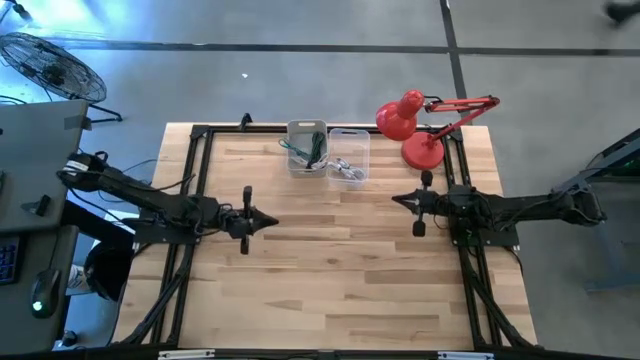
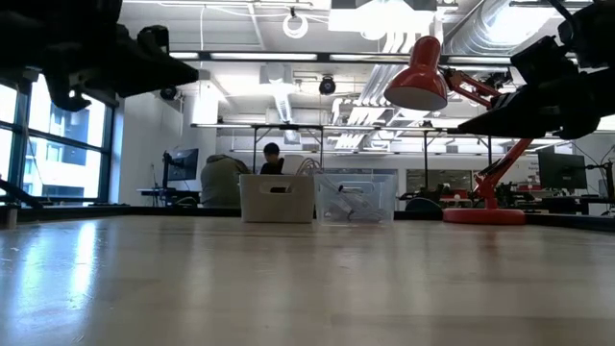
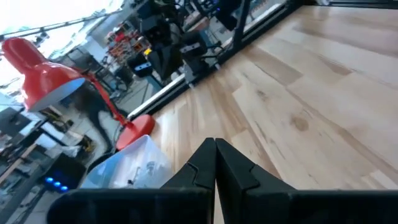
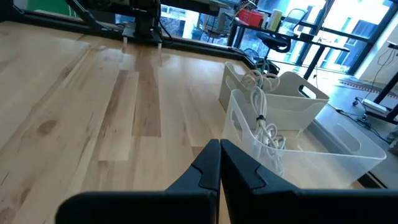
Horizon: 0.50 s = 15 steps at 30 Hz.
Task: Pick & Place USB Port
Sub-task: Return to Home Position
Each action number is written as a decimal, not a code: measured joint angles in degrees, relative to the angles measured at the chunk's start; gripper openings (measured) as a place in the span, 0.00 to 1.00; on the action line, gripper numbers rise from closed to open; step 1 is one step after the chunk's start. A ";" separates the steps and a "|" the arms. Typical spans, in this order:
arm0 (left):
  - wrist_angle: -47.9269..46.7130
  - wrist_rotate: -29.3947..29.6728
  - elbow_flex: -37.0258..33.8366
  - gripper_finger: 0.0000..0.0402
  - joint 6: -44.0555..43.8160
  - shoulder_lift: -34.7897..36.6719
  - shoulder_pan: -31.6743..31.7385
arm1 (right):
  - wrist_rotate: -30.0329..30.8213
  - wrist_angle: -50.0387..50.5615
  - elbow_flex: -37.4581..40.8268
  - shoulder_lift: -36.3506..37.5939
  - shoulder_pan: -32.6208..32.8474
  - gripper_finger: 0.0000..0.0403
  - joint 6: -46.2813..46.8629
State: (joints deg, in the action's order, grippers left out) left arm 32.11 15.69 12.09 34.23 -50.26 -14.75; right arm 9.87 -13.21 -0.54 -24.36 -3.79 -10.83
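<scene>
Left gripper (image 1: 270, 222): we see it poised above bare wood on the left half of the table, tips toward the centre. In its wrist view its fingers (image 3: 202, 167) are pressed together, holding nothing.
Right gripper (image 1: 397, 200): over the right half, facing the left one and well apart from it. Its fingers (image 4: 208, 167) are likewise pressed together and empty.
Gray bin (image 1: 306, 125): at the middle of the far edge. We make out dark and greenish cables (image 1: 312, 150) inside, their patterns too small to tell.
Transparent bin (image 1: 349, 132): just beside the gray bin on the right-arm side, holding a white cable (image 4: 266, 132).
Table (image 1: 330, 270): pale wood planks.
Lamp (image 1: 420, 125): red, at the far right corner, near the transparent bin.
Person (image 2: 272, 159): seated in the room beyond the table.
</scene>
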 joint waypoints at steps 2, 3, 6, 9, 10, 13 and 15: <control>0.25 -2.41 -0.73 0.00 0.05 0.00 1.42 | 0.00 -0.04 0.00 0.00 -0.20 0.00 0.04; 0.39 -3.39 -1.20 0.00 0.12 0.00 2.13 | 0.00 -0.08 0.00 0.00 -0.33 0.00 0.04; 2.05 -4.87 -2.89 0.00 0.31 0.70 3.89 | 0.00 -0.25 0.00 0.00 -0.87 0.00 0.08; 2.19 -5.24 -4.78 0.00 1.48 3.03 5.19 | 0.00 -0.24 0.00 0.00 -1.22 0.00 0.28; 2.44 -5.69 -5.54 0.00 1.71 4.07 5.60 | 0.00 -0.24 0.00 0.00 -1.22 0.00 0.28; 3.13 -8.56 -7.79 0.00 2.50 8.33 6.96 | 0.00 -0.20 0.00 0.00 -1.22 0.00 0.28; 2.91 -10.53 -9.17 0.00 2.88 11.34 7.74 | 0.02 -0.11 0.00 0.00 -1.22 0.00 0.28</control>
State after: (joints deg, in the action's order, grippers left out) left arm 35.02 5.16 2.92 37.11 -38.93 -7.01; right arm 9.89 -13.32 -0.54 -24.36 -5.02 -10.55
